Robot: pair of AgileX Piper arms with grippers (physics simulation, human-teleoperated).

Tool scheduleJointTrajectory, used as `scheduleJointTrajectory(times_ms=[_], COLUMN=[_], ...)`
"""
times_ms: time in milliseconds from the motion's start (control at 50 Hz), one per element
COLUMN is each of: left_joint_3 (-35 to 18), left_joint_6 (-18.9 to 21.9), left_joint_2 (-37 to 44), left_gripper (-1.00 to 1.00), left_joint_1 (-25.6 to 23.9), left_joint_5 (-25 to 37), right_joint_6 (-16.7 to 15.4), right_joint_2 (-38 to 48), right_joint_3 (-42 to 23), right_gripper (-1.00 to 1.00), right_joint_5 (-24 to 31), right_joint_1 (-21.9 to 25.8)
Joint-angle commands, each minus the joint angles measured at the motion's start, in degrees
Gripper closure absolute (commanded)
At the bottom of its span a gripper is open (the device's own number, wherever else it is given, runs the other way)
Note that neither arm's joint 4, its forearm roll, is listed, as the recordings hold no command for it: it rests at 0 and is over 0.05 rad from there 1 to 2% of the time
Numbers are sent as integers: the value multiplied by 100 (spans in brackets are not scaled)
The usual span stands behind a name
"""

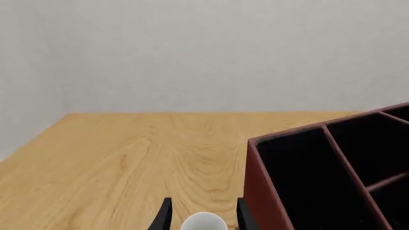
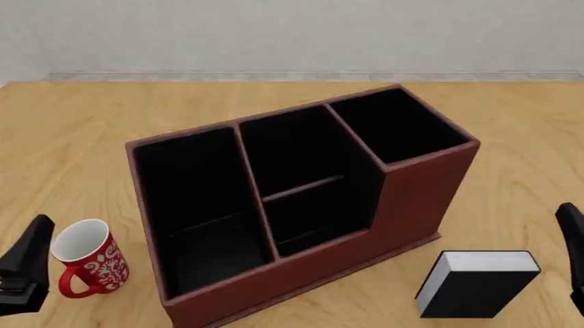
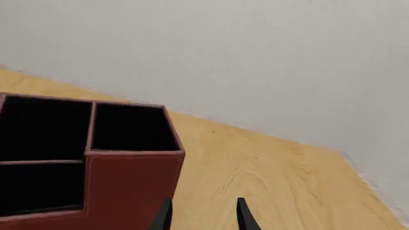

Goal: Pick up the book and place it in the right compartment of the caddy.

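The black book [image 2: 479, 287] stands on the table near the front right, white page edges up, just in front of the caddy's [image 2: 401, 205] right end. The caddy is reddish-brown with a black interior. Its right compartment [image 2: 397, 126] is the small, tall end section and holds nothing. My right gripper [image 2: 573, 249] is at the right edge, right of the book and apart from it; in the right wrist view the gripper [image 3: 203, 215] is open and empty, facing the caddy [image 3: 128, 187]. My left gripper [image 2: 27, 263] is open beside the mug [image 2: 87, 263].
The red-and-white patterned mug stands left of the caddy; its white rim [image 1: 203, 223] shows between my left fingers [image 1: 164, 215]. The caddy's wide left section [image 1: 300, 182] lies close to the left gripper. A grey wall backs the table's [image 2: 73, 137] far edge.
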Motion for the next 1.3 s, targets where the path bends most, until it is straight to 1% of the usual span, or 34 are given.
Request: scheduleJointTrajectory(times_ms=[20,60,100,120,140,220,240,340,380,460,480,500,540,560,580,600,680,700,740,760,780,860,920,960,980,1000,1040,1060,1080,1100,1140,1180,1280,1300], left_joint_3=[-86,-76,-53,-53,-38,-38,-38,-114,-126,-155,-156,-157,-157,-156,-147,-147,-135,-161,-163,-162,-163,-161,-142,-111,-111,-101,-101,-106,-106,-114,-116,-120,-135,-137], left_joint_6=[51,53,54,54,82,104,104,119,129,135,150,160,160,153,152,152,156,168,170,185,200,219,236,246,246,254,262,262,262,254,279,282,298,295], left_joint_2=[-3,-3,-3,-3,-3,-4,-4,-4,-4,-4,-4,-4,-4,-4,-4,-4,-4,-4,-4,-4,-4,-4,-4,-4,-4,-4,-4,-4,-4,-4,-4,-4,-4,-3], left_gripper=[-100,-100,-100,-100,-100,-100,-100,-100,-100,-100,-100,-100,-100,-100,-100,-100,-100,-100,-100,-100,-100,-100,-100,-100,-100,-100,-100,-100,-100,-100,-100,-100,-100,-100], left_joint_1=[36,36,45,45,29,41,41,31,27,14,12,22,23,33,56,56,45,39,34,36,19,21,1,-6,-6,-14,-14,-13,-13,-2,-21,-14,-29,-30], left_joint_5=[25,16,-12,-12,-26,-41,-41,-4,0,32,30,30,30,27,33,33,58,61,60,62,68,67,56,54,53,55,66,73,73,78,99,107,119,117], right_joint_6=[-1498,-1813,-1943,-1943,-2258,-2748,-2749,-3196,-3275,-3599,-3617,-3716,-3716,-3948,-3997,-4118,-4120,-4263,-4239,-4322,-4297,-4496,-4548,-4656,-4656,-4720,-4728,-4791,-4722,-4710,-4776,-4670,-4772,-4733], right_joint_2=[-5,-3,60,60,152,348,348,674,838,1127,1216,1242,1242,1177,1415,1415,1583,1656,1744,1751,1825,1982,2148,2252,2253,2270,2359,2352,2441,2514,2568,2714,2888,2970], right_joint_3=[-974,-1134,-1442,-1444,-1614,-1936,-1937,-2370,-2615,-2970,-3064,-3087,-3088,-3088,-3360,-3397,-3669,-3726,-3824,-3841,-3924,-4189,-4481,-4662,-4665,-4691,-4785,-4783,-4892,-4830,-4711,-4721,-4663,-4698], right_gripper=[-100,-100,-100,-100,-100,-100,-100,-100,-100,-100,-100,-100,-100,-100,-100,-100,-100,-100,-100,-100,-100,-100,-100,-100,-100,-100,-100,-100,-100,-100,-100,-100,-100,-100], right_joint_5=[1251,1387,1650,1652,1823,2176,2177,2584,2709,3009,3111,3216,3217,3200,3456,3487,3683,3882,3990,4086,4228,4620,4817,5045,5047,5169,5387,5426,5435,5446,5445,5446,5447,5447], right_joint_1=[285,287,323,323,366,479,479,647,683,812,819,906,906,1004,1055,1040,996,981,935,944,958,902,887,869,869,856,783,806,795,819,781,824,824,844])
